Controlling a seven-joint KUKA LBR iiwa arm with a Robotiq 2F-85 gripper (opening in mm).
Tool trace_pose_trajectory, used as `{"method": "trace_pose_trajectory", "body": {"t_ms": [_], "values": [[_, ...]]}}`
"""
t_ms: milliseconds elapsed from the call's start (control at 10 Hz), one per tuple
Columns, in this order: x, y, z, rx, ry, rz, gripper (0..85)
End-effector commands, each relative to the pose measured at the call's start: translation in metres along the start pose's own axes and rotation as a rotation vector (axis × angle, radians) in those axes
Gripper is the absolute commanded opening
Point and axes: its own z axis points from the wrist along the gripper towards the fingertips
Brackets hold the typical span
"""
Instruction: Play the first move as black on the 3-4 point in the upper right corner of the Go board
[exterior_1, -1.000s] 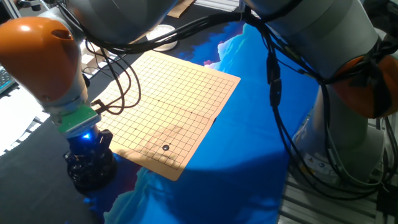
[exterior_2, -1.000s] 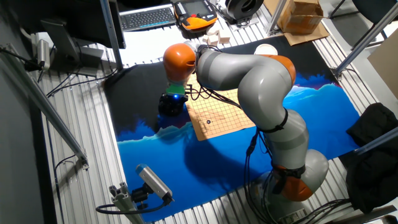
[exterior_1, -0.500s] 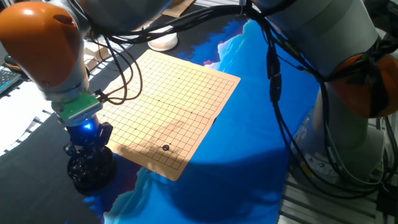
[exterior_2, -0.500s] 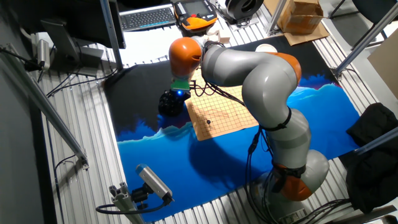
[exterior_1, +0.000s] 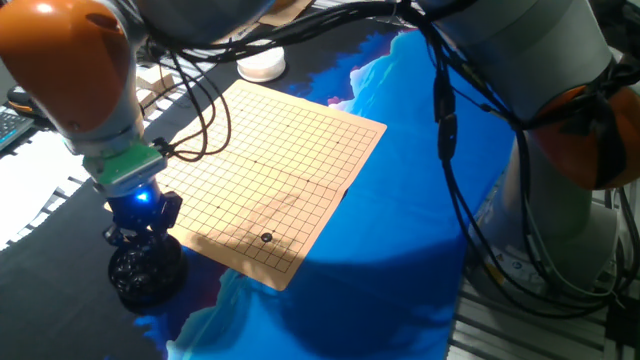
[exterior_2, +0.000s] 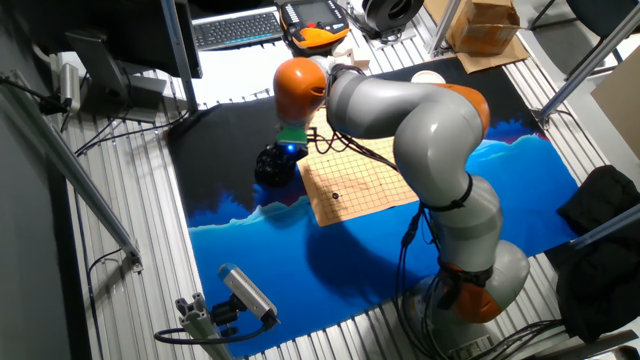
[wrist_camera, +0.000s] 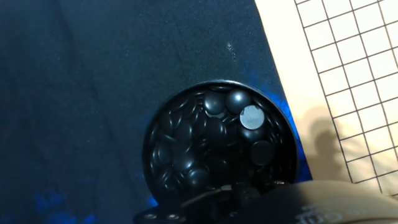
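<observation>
While the arm hangs at the left of one fixed view, the gripper (exterior_1: 140, 232) sits right above the black bowl (exterior_1: 146, 275), which stands just off the lower left edge of the Go board (exterior_1: 275, 165). One black stone (exterior_1: 266, 237) is already lying on the grid near the board's bottom corner, well apart from the gripper. Hand view looks straight down into the bowl (wrist_camera: 151, 147), packed with glossy black stones (wrist_camera: 214, 134), board edge (wrist_camera: 292, 93) at right. Can't tell if the fingers are spread or closed, they're hidden. White bowl (exterior_1: 261, 65) sits at the top, past the board.
</observation>
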Motion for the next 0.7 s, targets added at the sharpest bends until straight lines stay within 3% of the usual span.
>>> {"method": "trace_pose_trajectory", "body": {"t_ms": [0,300,500,600], "values": [[-0.0003,-0.0021,-0.0042,-0.005,0.004,-0.009,0.0],[-0.0003,-0.0026,-0.0051,-0.013,0.001,0.005,0.0],[-0.0003,-0.0026,-0.0051,-0.016,-0.012,0.025,0.0],[-0.0003,-0.0026,-0.0051,-0.018,-0.033,0.053,0.0]]}}
